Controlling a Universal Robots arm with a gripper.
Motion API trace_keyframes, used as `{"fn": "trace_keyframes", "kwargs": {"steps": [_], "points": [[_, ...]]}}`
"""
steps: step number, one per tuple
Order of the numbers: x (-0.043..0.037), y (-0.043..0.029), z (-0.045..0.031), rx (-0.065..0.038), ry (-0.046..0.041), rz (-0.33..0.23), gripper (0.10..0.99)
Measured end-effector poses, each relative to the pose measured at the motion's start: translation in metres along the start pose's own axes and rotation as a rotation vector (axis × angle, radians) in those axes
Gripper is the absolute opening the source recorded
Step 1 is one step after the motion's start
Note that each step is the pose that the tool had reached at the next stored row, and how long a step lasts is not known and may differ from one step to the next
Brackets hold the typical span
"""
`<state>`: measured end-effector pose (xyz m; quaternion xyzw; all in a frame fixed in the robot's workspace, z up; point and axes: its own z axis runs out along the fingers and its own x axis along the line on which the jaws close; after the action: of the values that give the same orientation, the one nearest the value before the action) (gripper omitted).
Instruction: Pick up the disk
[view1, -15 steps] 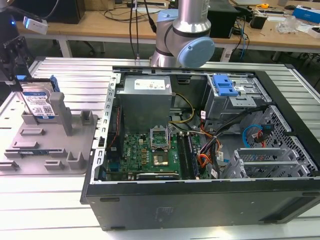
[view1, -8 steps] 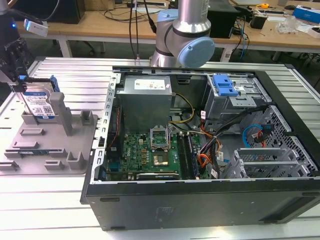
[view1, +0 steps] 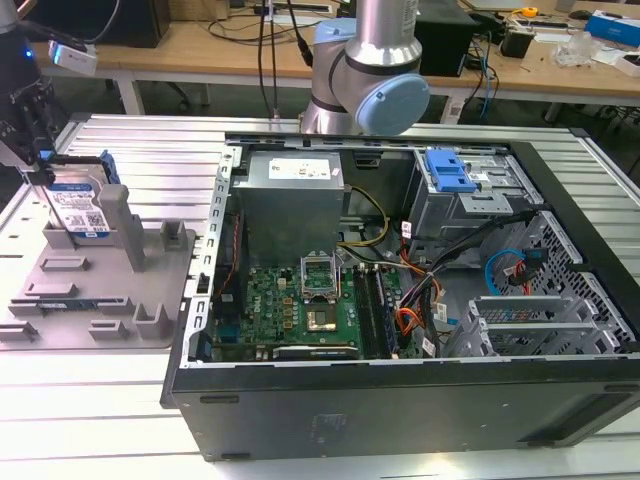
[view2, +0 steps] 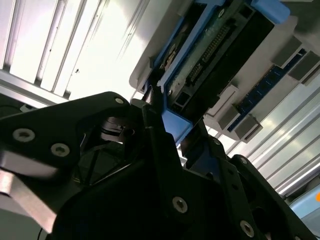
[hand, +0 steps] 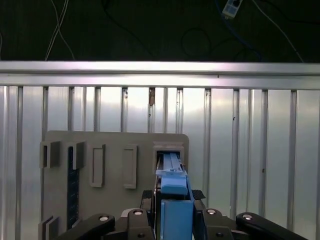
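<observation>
- Ribbed aluminium table (view1: 150, 150) is seen carrying the whole scene, with wooden workbenches (view1: 200, 55) behind it.
- At the exterior view's right, an open black computer tower case (view1: 400, 410) is laid on its side, and the silver robot arm with its pale blue joint cap (view1: 375, 70) rises behind it.
- At the exterior view's left, a grey plastic holder with upright posts (view1: 150, 290) is set on the table.
- The flat rectangular silver disk with a blue-and-white label and blue side rails (view1: 75, 208) is stood upright on edge at this holder, just beside a tall post.
- The black gripper (view1: 45, 180) is positioned over the disk's upper edge.
- In the first wrist view, the disk (hand: 174, 182) is seen edge-on, running from the holder's slot up between the two black fingers (hand: 149, 197).
- The fingers are drawn in narrowly, one pressed against each flat side of the disk.
- In the second wrist view, the gripper (view2: 172, 122) is clamped at the blue rail of the disk (view2: 215, 55), a fingertip (view2: 155, 107) touching it.
</observation>
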<state>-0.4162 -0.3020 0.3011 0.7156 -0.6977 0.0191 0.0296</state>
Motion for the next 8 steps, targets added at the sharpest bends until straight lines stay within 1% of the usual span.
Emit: {"fn": "trace_keyframes", "kwargs": {"steps": [2, 8], "points": [[0.0018, 0.0001, 0.0003, 0.000, 0.0000, 0.000, 0.408], [0.0024, 0.0001, 0.0013, 0.000, 0.0001, 0.000, 0.408]]}}
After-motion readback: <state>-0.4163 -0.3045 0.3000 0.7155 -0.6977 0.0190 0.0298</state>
